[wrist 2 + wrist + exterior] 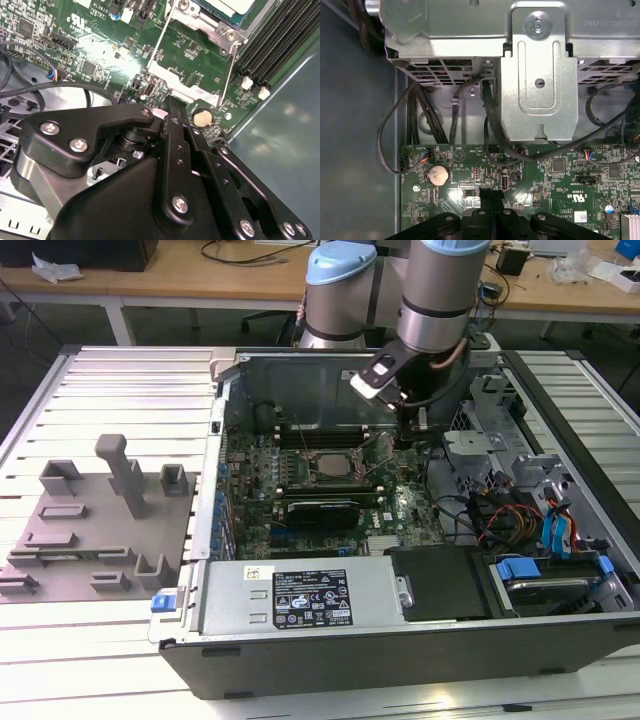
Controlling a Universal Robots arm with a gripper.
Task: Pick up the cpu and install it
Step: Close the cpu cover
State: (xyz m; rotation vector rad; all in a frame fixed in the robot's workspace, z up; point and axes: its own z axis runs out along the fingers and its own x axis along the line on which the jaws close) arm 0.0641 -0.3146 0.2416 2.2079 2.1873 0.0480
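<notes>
Silvery cpu (237,4) seated in socket (220,31), black hand (173,103) near it, pressed together

Exterior view — set high and well back, angled down so that the whole open computer case (330,640) is taken in. Both wrist views — carried close above the motherboard (100,45) (560,175) inside it and aimed down past the black gripper (172,105) (490,192), the second towards the processor socket (210,25), the first towards the drive cage (540,75). The coin cell (202,118) (439,174) is seen in both wrist views.
</notes>
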